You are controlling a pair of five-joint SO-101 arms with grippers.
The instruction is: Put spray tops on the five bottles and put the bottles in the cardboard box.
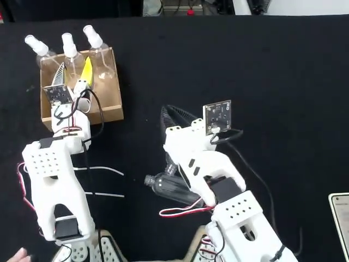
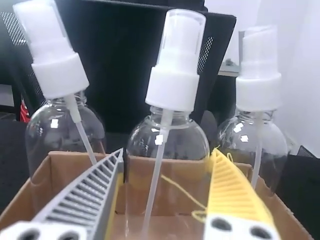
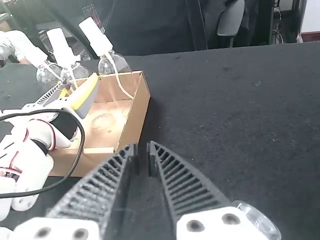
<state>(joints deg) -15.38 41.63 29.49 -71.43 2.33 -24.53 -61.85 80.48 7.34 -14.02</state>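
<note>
- Three bottles (image 1: 69,49) with white spray tops (image 2: 175,75) stand upright in a row along the far wall of the cardboard box (image 1: 110,111), at the far left of the black bench (image 1: 272,82).
- Left gripper (image 1: 74,64) hangs over the box, its grey and yellow jaws spread wide, one on each side of the middle bottle; whether they touch it cannot be told.
- Two uncapped bottles lie on their sides on the bench, partly under the right arm and well apart from the box.
- Right gripper (image 3: 142,146) sits near mid-bench, its black jaws almost together with only a thin slit between them, gripping nothing.
</note>
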